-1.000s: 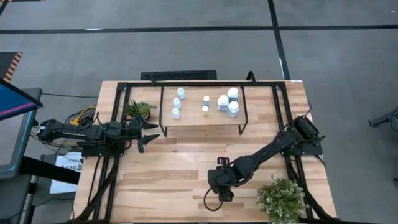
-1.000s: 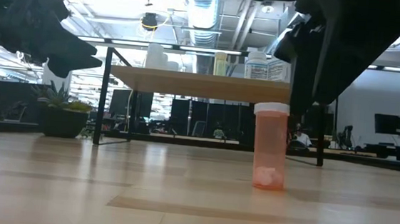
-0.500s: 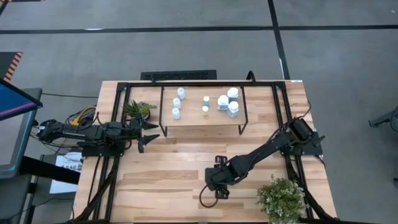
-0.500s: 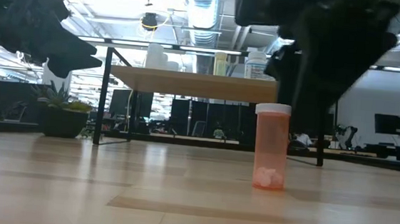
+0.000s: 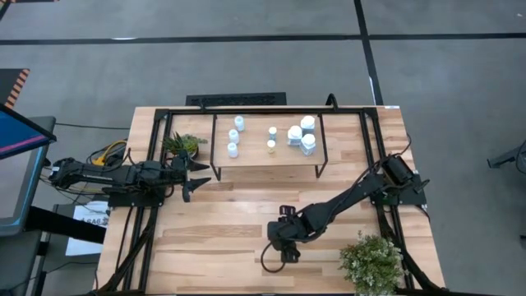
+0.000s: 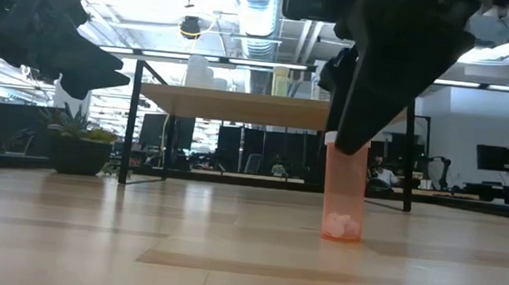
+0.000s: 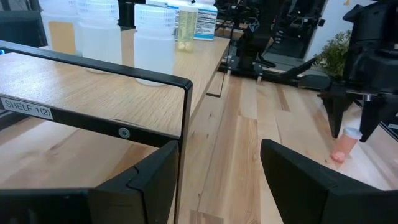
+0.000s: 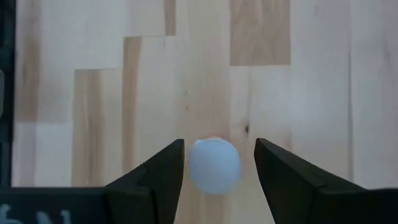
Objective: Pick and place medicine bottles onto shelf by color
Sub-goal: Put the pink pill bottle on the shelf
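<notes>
1. Currently the right gripper (image 8: 214, 177) hangs over the near-centre of the table (image 5: 214, 222), pointing straight down; its fingers (image 8: 155, 177) are spread, with the white cap of an orange bottle (image 6: 344, 191) lying between them. No contact between finger and bottle is visible.
2. That orange bottle stands upright on the tabletop, well in front of the shelf (image 5: 267, 156). White pills lie at its bottom. In the low view the right gripper (image 6: 382, 89) covers its cap.
3. Seen from the left wrist, the same bottle (image 7: 345, 144) stands under the right gripper (image 7: 351, 127), whose fingertips reach down on either side of the cap.
4. The shelf carries three white-capped bottles (image 5: 234, 136) at its left, two yellow-capped bottles (image 5: 271, 138) near the middle and three white bottles (image 5: 302, 134) grouped at its right.
5. The left gripper (image 5: 197, 175) waits at the table's left side, just beside the shelf's left end, its fingers (image 7: 149, 180) held apart and holding nothing.
6. One potted plant (image 5: 182, 145) stands near the left gripper; a second plant (image 5: 371, 261) stands at the table's front right corner.
</notes>
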Controlling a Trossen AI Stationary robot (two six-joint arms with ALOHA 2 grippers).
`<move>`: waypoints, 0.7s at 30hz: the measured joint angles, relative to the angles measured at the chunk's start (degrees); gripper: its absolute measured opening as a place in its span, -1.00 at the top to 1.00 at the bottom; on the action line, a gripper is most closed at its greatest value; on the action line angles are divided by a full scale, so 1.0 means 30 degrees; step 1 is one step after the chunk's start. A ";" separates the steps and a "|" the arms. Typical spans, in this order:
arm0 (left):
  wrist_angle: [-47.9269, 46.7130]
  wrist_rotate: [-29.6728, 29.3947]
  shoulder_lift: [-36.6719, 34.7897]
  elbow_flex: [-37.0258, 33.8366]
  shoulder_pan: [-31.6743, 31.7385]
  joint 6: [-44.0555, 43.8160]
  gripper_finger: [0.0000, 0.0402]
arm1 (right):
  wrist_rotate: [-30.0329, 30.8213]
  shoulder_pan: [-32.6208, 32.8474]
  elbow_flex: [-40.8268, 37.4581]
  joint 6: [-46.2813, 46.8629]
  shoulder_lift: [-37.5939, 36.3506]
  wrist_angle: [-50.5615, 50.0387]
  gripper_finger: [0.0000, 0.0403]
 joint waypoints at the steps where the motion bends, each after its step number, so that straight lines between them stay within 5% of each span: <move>1: 0.0000 0.0000 0.0000 0.0000 0.0000 0.0000 -0.07 | -0.0002 -0.0012 0.0000 -0.0001 0.0000 0.0058 -0.08; 21: 0.0000 0.0051 0.0000 -0.0007 0.0000 -0.0007 -0.07 | -0.0173 -0.0066 0.0015 0.1837 -0.0314 0.0248 0.49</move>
